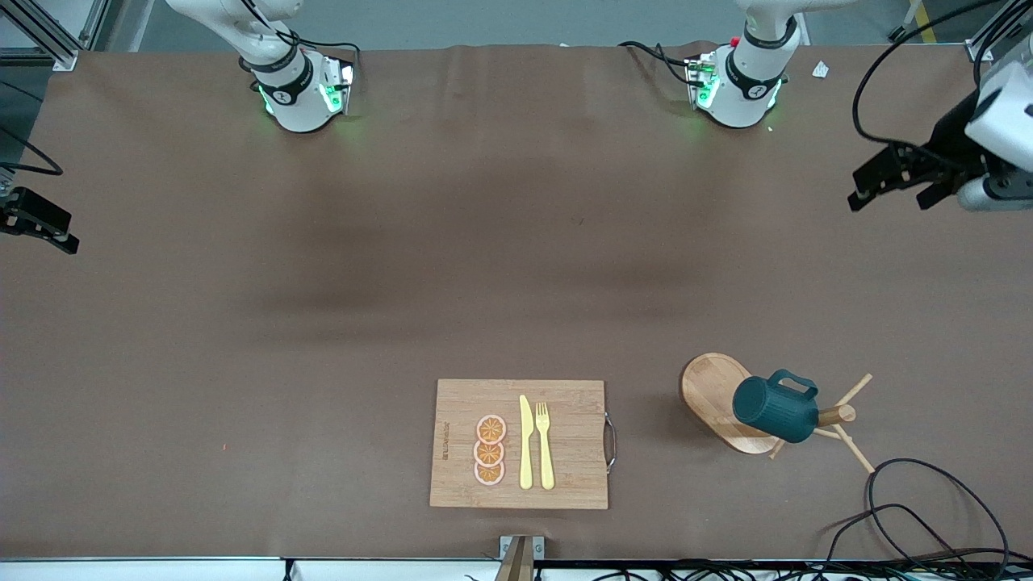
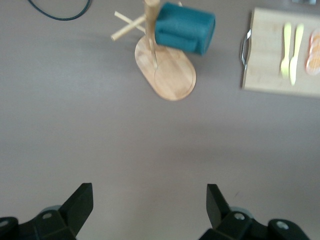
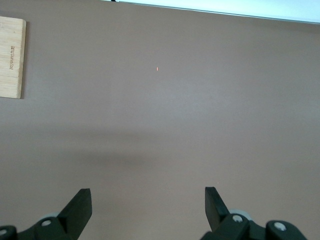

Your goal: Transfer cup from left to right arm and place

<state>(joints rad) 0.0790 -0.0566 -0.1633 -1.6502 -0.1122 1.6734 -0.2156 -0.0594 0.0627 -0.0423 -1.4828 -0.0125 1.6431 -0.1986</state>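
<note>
1. The cup [image 1: 776,408] hangs on its side on a peg of a wooden rack [image 1: 835,415], toward the left arm's end of the table and close to the front camera. Its mouth is turned away from every view, so the inside cannot be seen.
2. The handle shows on top of the cup in the front view. In the left wrist view the cup [image 2: 185,28] is blurred and its ribs are hard to make out.
3. The rack's oval base [image 1: 714,395] lies flat on the table [image 1: 403,282]. The cup covers part of the base and most of the post. Thin pegs stick out past the cup toward a loop of black cable [image 1: 928,504], which runs off the frame edge.
4. The board [image 1: 520,444] sits beside the rack, toward the table's middle, with a metal handle on the edge facing the rack. On it lie three orange slices [image 1: 490,450], a yellow knife [image 1: 525,442] and a yellow fork [image 1: 545,444], side by side.
5. The left gripper [image 1: 896,190] is over bare table at the left arm's end, well apart from the cup. Its fingers are spread wide and hold nothing. Much of that arm is cut off by the frame.
6. The right gripper [image 1: 48,230] is at the right arm's end of the table, mostly cropped in the front view. In its wrist view the fingers [image 3: 80,207] stand wide apart and empty over bare table, with only a corner of the board showing.
</note>
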